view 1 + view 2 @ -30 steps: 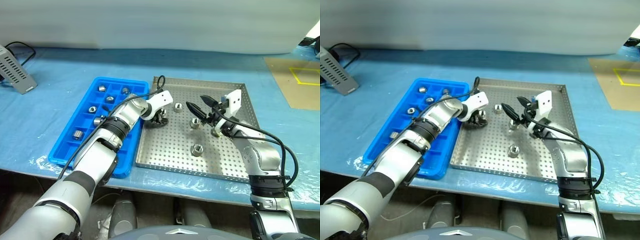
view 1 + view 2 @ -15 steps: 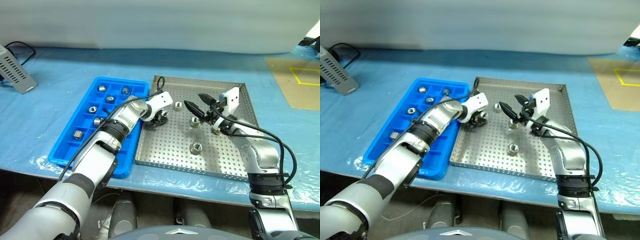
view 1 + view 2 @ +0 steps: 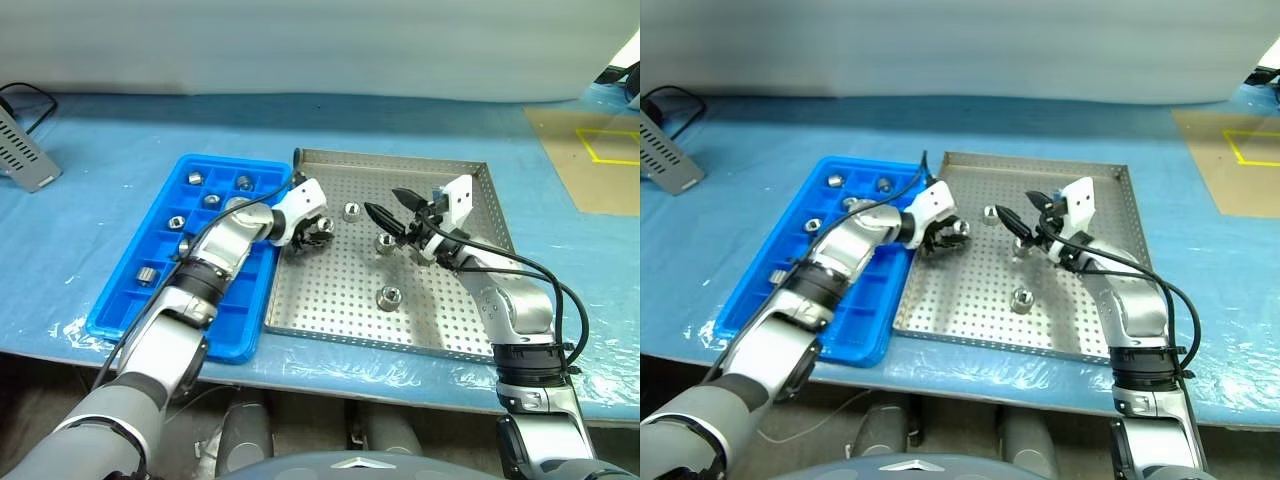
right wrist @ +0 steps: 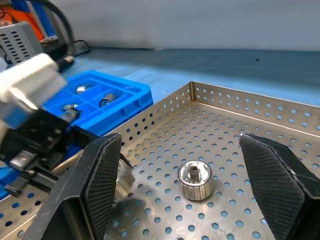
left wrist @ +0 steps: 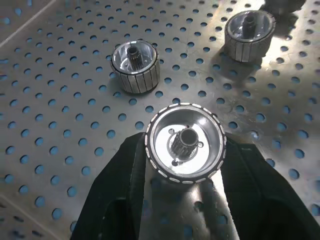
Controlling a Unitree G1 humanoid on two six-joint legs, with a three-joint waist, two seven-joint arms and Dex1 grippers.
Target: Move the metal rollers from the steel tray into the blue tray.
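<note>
Gripping one ribbed silver metal roller, left gripper above perforated steel tray; right gripper jaws wide

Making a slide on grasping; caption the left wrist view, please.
Left pincer shut on a metal roller above the steel tray, two more rollers behind.

The steel tray is shiny perforated metal. The metal rollers gleam, ribbed. The blue tray is glossy plastic

Rollers on steel tray
</note>
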